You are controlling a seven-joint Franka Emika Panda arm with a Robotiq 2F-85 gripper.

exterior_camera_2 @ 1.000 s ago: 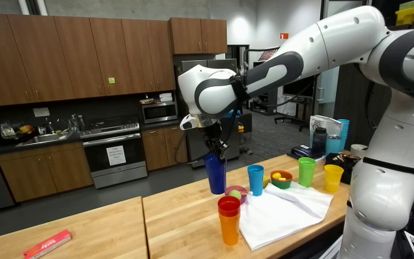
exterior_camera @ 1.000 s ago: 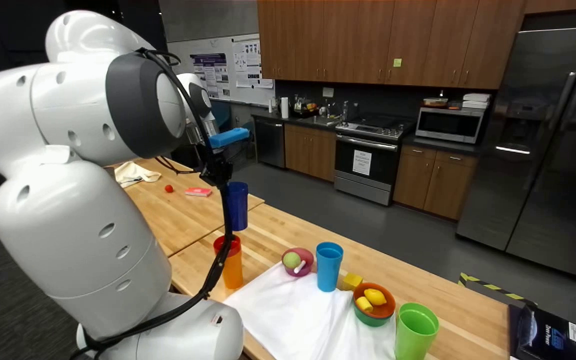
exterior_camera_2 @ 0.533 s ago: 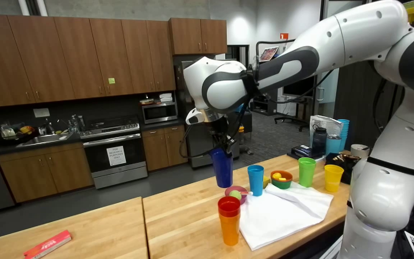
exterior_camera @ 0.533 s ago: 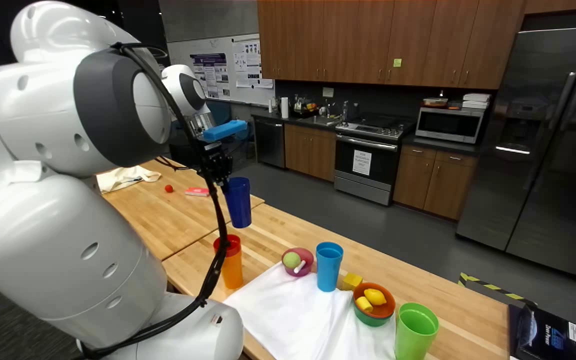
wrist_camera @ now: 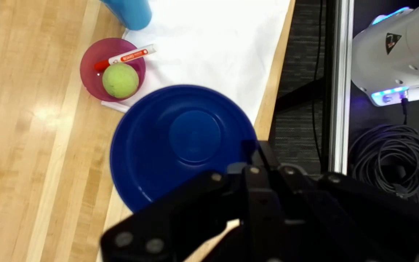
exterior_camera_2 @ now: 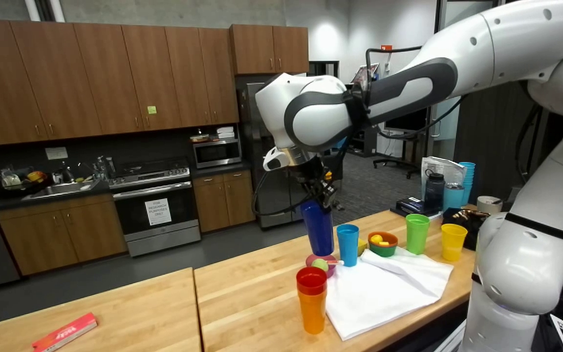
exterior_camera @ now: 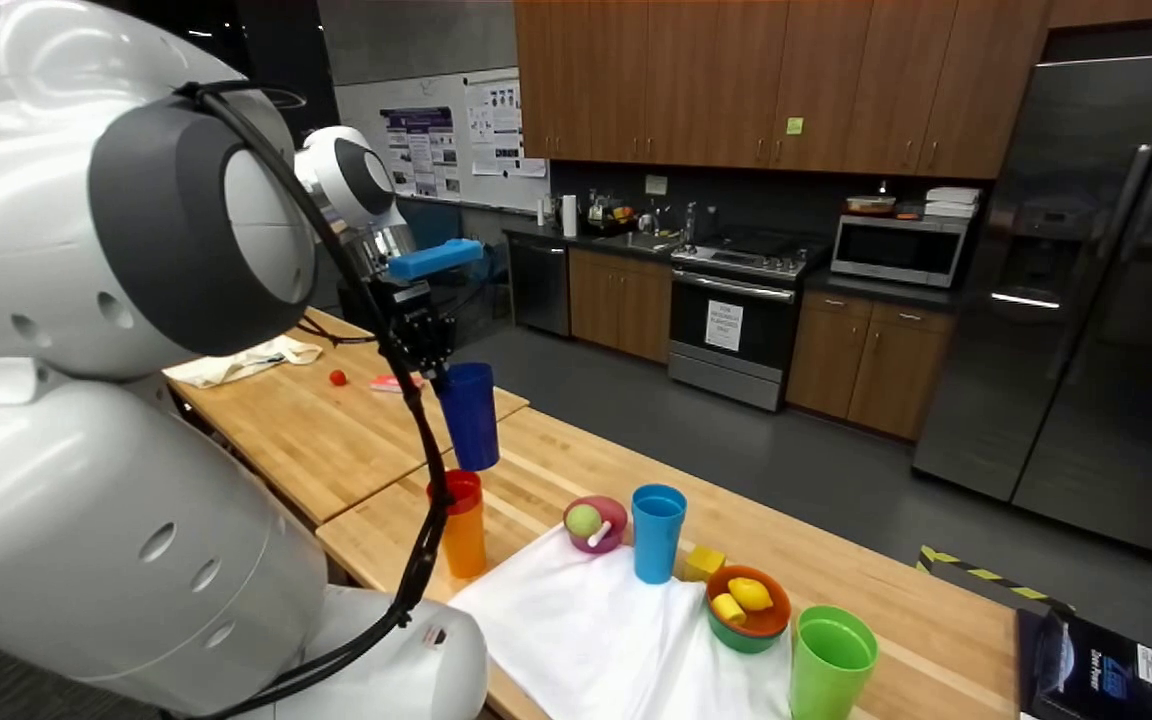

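The dark blue cup (exterior_camera_2: 319, 230), tapered and slightly tilted, has its rim pinched in the gripper (wrist_camera: 258, 153).

The dark-blue cup (exterior_camera_2: 319, 230) has shifted, tilting slightly.

In an exterior view, a white cloth (exterior_camera: 591, 640) is lying on the bench (exterior_camera: 936, 640), and a light blue cup (exterior_camera: 658, 540) is standing at its twelve o'clock edge. At that cup's four o'clock, a green-and-orange bowl (exterior_camera: 744, 641) is holding two yellow pieces (exterior_camera: 752, 594), and a lime-green cup (exterior_camera: 829, 675) is standing at the bowl's four o'clock. Farther back, a microwave (exterior_camera: 894, 250) is sitting at two o'clock from a stove (exterior_camera: 768, 332). In the wrist view, a pink bowl (wrist_camera: 92, 78) is holding a pale green ball (wrist_camera: 120, 80), and a red-tipped marker (wrist_camera: 128, 56) is leaning over the rim at the ball's twelve o'clock.
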